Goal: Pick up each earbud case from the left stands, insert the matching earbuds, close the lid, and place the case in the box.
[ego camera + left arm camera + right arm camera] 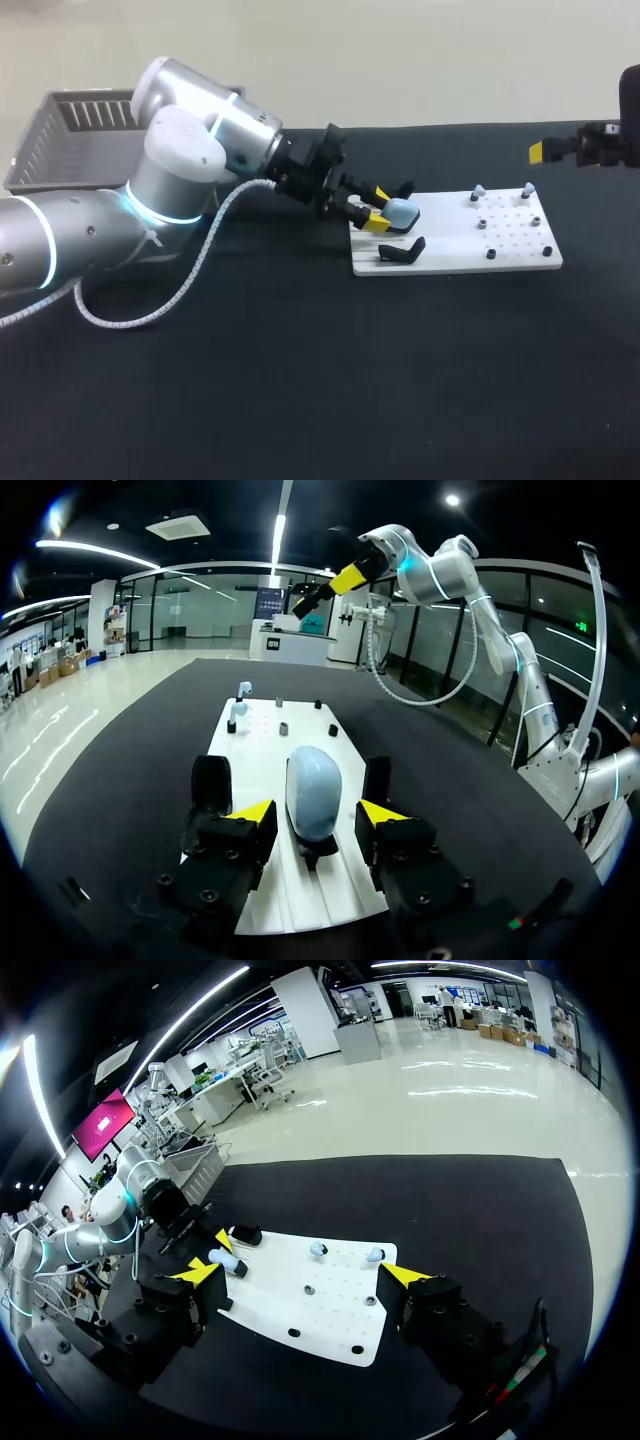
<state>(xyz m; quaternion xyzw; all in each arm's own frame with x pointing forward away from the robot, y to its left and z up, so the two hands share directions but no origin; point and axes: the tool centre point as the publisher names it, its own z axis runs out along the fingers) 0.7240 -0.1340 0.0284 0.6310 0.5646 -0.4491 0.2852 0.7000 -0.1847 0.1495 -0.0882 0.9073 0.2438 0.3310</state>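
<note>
A light blue earbud case (401, 213) stands on a black stand on the white board (450, 262). My left gripper (378, 208) straddles it. In the left wrist view the case (313, 790) sits between the yellow fingertips (252, 814), with a narrow gap on each side, so the gripper (318, 816) is open. Two pale blue earbuds (479, 190) (527, 189) sit on pegs at the board's far end. My right gripper (565, 148) hovers wide open at the right, and its wrist view (302, 1274) looks down on the board (320, 1310) from high above.
An empty black stand (403, 251) lies on the board just in front of the case. A grey slatted basket (60, 130) stands at the back left behind my left arm. Small black pegs (491, 254) dot the board's right part.
</note>
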